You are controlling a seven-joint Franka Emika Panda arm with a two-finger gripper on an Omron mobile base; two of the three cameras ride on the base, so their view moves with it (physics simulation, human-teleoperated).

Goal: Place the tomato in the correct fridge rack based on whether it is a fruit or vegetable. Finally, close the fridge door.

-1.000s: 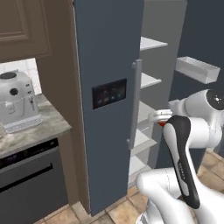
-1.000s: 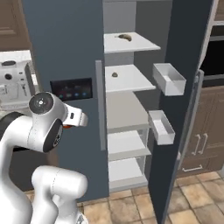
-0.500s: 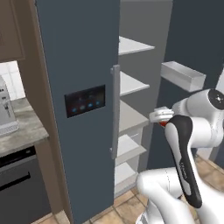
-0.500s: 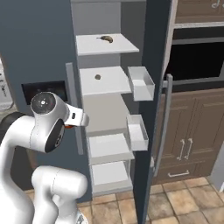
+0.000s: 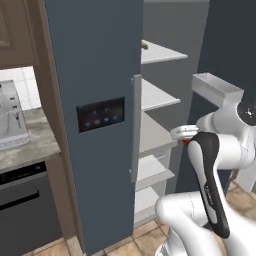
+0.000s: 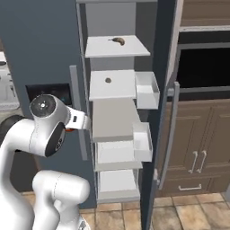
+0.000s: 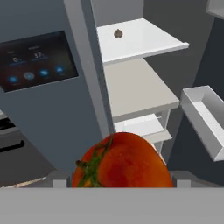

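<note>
Red tomato (image 7: 124, 161) within the claw (image 7: 118, 181)

White arm folded tight, upper link upright, elbow bent high, forearm reaching level toward open fridge. Wrist flange pointing at the fridge rack (image 6: 112, 84) side, below its height. Gripper (image 5: 186, 141) mostly hidden behind wrist in base views; red sliver showing there. Apparently clamped on the tomato (image 7: 124, 162), fingertips showing on either side of it in hand view.
</note>
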